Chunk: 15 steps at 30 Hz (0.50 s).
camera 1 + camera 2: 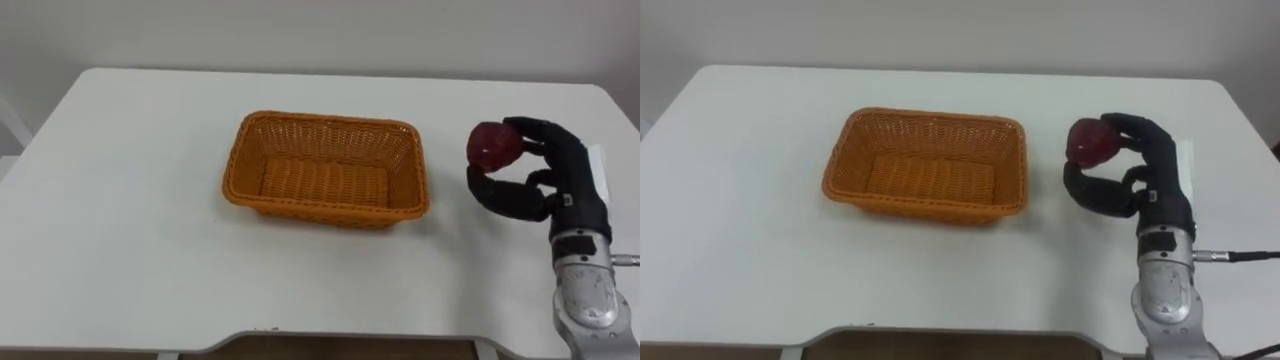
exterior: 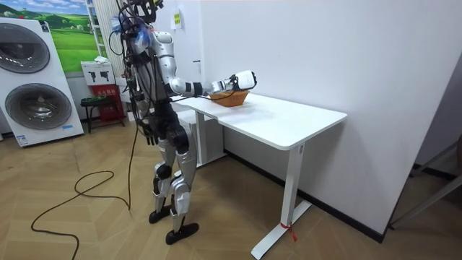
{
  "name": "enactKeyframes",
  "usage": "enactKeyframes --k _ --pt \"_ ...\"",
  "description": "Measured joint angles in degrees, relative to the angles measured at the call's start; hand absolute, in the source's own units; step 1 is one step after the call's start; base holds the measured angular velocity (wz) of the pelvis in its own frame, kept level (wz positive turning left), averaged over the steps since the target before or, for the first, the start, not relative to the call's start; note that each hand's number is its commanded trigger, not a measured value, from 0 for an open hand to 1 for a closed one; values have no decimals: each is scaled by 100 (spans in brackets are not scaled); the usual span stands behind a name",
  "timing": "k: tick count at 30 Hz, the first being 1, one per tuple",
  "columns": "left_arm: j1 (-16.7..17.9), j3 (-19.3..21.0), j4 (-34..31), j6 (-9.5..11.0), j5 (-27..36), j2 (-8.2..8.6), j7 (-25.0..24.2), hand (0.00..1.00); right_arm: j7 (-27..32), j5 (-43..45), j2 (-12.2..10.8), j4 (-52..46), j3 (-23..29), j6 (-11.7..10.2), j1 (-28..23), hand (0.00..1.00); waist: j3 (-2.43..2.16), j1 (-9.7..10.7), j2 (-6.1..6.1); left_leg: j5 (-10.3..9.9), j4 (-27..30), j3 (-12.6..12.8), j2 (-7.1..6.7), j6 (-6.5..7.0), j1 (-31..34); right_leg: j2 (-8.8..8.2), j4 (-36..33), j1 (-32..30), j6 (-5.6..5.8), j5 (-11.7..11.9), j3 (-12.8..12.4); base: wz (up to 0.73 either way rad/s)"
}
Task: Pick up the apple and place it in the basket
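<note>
**Q:** What is on the table?

**A:** The table (image 1: 130,220) is smooth and white, with rounded corners. Near its middle sits a rectangular basket (image 1: 320,208) of tightly woven orange wicker. Its walls slope inward to a flat woven floor.

**Q:** Where is the apple?

**A:** The apple (image 1: 493,145) is dark red, round and faintly glossy. It is to the right of the basket and apart from it, pinched in the robot's right hand (image 1: 570,180). Black fingers curl over its top and the thumb presses from below. The wrist behind the hand is silver-grey metal. The fruit is clear of the table top.

**Q:** What does the room view add?

**A:** It shows the robot standing upright on a wood-patterned floor (image 2: 86,224) at the table's long side, with its right arm held out over the table beside the basket. The table stands on white legs with flat feet. Behind the robot are a white front-loading washing machine (image 2: 40,79), a poster (image 2: 68,40) of green hills and a small white sign (image 2: 96,74) with red marks.

**Q:** Can any writing be read?

**A:** No. The sign carries print, but it is too small to make out.
</note>
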State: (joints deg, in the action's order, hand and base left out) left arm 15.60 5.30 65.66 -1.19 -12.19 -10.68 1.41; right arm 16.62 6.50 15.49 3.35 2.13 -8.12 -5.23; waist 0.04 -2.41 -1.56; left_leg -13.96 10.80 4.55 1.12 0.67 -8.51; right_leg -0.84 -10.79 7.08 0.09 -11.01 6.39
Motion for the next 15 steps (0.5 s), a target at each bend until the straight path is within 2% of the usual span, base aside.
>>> enactKeyframes --k 5,10,15 --pt "-44 -216 80 -3 30 -2 33 0 -37 50 5 -437 -252 7 3 100 0 -37 4 0 11 5 3 0 54 2 -9 -43 0 0 14 0" --pt "-138 -241 89 -1 20 0 -5 0 -284 29 8 -1150 -466 6 10 100 4 -161 5 -1 35 -8 4 -1 100 7 -8 -63 -1 1 17 1" --pt "-227 -374 92 -2 26 9 -42 0 -472 73 9 -1375 -795 12 46 100 19 -292 28 0 3 -1 5 -1 130 10 -11 -111 -1 1 9 0"
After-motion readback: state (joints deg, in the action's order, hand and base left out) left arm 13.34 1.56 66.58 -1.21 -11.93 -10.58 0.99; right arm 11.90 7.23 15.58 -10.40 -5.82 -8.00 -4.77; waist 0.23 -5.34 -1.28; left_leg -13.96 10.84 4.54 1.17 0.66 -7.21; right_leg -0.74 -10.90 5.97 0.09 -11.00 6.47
